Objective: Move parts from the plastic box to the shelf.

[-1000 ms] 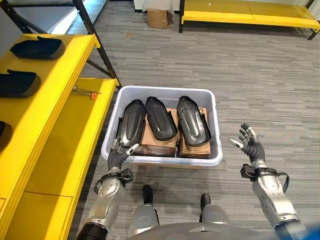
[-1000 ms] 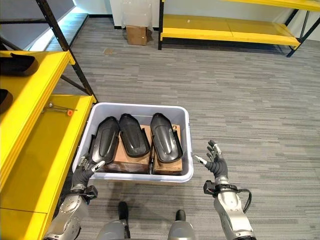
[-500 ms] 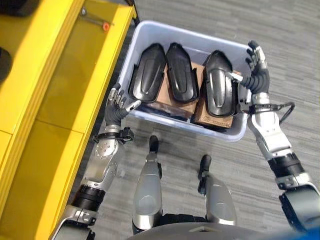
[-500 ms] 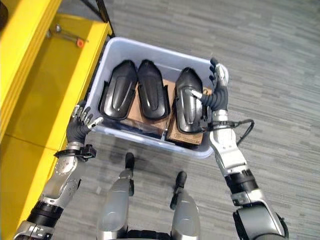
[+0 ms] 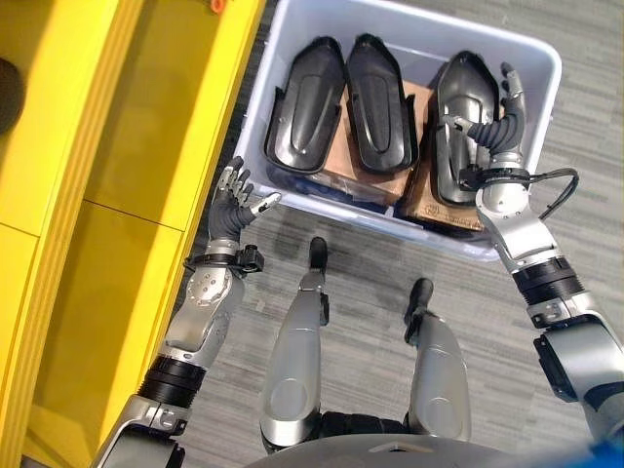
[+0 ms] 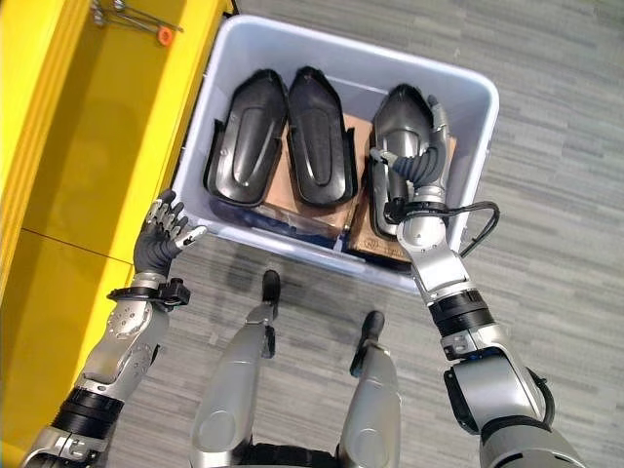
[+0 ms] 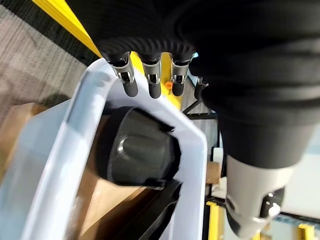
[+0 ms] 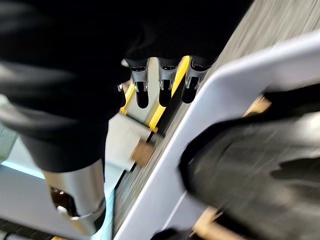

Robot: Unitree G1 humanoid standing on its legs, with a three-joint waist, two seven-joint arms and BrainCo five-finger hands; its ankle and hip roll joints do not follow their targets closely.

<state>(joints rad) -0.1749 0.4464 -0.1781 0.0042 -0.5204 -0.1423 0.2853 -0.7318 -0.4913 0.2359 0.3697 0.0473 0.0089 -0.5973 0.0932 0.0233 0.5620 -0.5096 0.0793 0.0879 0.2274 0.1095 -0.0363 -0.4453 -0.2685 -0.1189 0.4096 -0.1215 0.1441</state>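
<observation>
A pale plastic box (image 6: 485,127) on a brown support holds three black moulded parts lying side by side on cardboard cartons: left part (image 5: 304,102), middle part (image 5: 380,93), right part (image 5: 456,117). My right hand (image 5: 499,132) hovers over the right part near the box's right wall, fingers relaxed and open, with nothing in its grasp. The right wrist view has the fingers (image 8: 162,90) left of the rim, the part (image 8: 250,165) right of it. My left hand (image 5: 232,210) is open outside the box's near left corner; its fingers (image 7: 152,85) point over the rim at a part (image 7: 137,152).
The yellow shelf (image 5: 146,146) runs along the left, close to the box. An orange-handled tool (image 6: 161,34) lies on it at the far end. Grey striped carpet lies right of the box.
The camera has tilted down toward the box. My right hand has come in from the box's right side to over the rightmost part. My left hand stays by the near left corner.
</observation>
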